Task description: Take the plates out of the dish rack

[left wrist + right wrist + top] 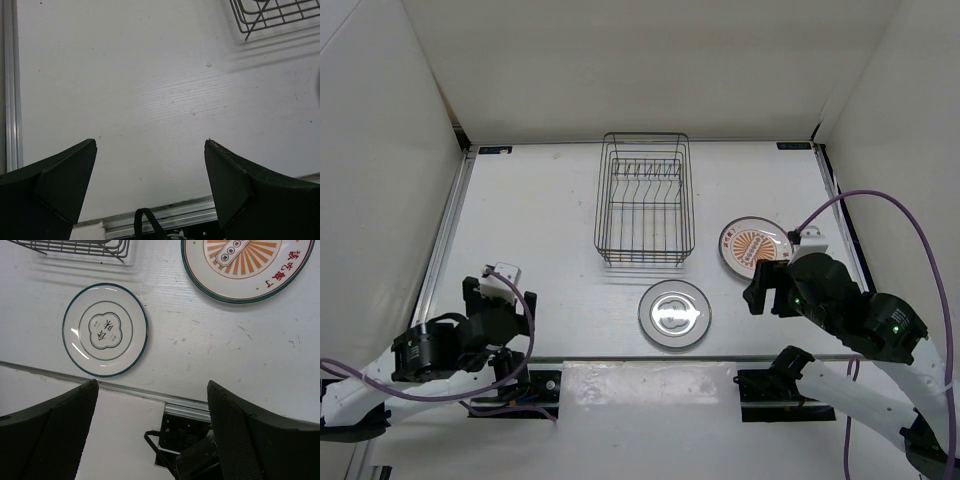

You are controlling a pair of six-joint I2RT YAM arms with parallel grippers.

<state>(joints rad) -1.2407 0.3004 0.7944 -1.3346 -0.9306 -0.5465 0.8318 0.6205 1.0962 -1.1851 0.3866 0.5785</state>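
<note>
The dark wire dish rack [644, 200] stands at the back middle and I see only its prongs inside. Its corner shows in the left wrist view [270, 15] and the right wrist view [80, 247]. The grey flower plate [674, 313] [105, 330] lies flat in front of the rack. The orange-brown plate [752, 245] [245, 265] lies flat to the right, partly covered by my right arm. The pinkish-white plate is out of view. My left gripper [502, 297] [150, 145] is open and empty at the near left. My right gripper [770, 285] [152, 385] is open and empty, beside the orange plate.
White walls enclose the table on three sides. A metal rail [445, 240] runs along the left edge and another [185, 410] along the near edge. The arm bases [775, 385] sit below the near edge.
</note>
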